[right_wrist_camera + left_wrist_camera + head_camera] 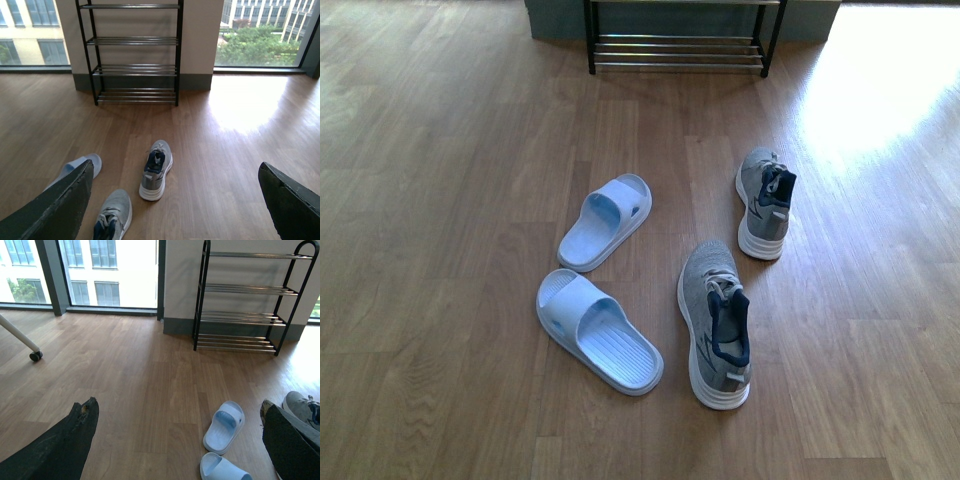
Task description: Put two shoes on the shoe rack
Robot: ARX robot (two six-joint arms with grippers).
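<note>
Two shoes, near shoe [715, 325] and far shoe [765, 203], lay on the floor below and ahead of the right gripper [175, 167], the rack [135, 55] well beyond. That gripper and the left gripper [177, 405] hung wide apart and empty; the first pick seemed not yet begun, calling for a descent onto one shoe's collar.

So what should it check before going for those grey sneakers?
1. Grey knit, white-soled near sneaker and far sneaker upright on wooden floor: ok.
2. Left gripper and right gripper open, empty: ok.
3. Black-framed, chrome-barred shoe rack shelves bare: ok.
4. Pale blue plastic far slide and near slide not touching the sneakers: ok.
5. Sneakers within reach: cannot tell.
</note>
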